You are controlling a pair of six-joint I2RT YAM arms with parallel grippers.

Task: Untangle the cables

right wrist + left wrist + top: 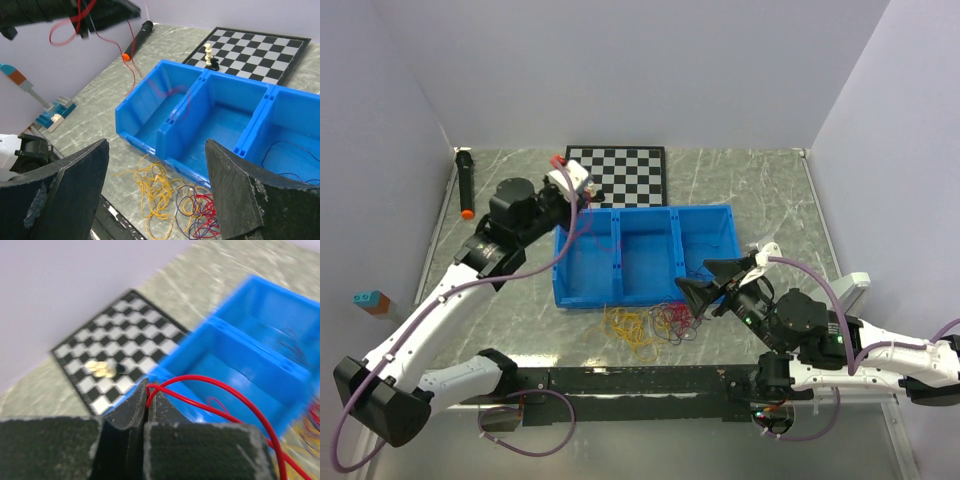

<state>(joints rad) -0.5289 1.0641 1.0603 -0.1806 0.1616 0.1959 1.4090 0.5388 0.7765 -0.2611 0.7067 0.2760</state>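
Note:
My left gripper is shut on a thin red cable, held up over the left end of the blue bin. In the right wrist view that red cable hangs from the left gripper down toward the bin's left compartment. The other cables lie on the table in front of the bin: an orange bunch beside a purple and red tangle, also seen from above as the cable pile. My right gripper hovers open above that pile, touching nothing.
The bin has three compartments; a dark strand lies in the right one. A chessboard with two chess pieces sits behind it. A black marker lies far left, and toy blocks at the left edge.

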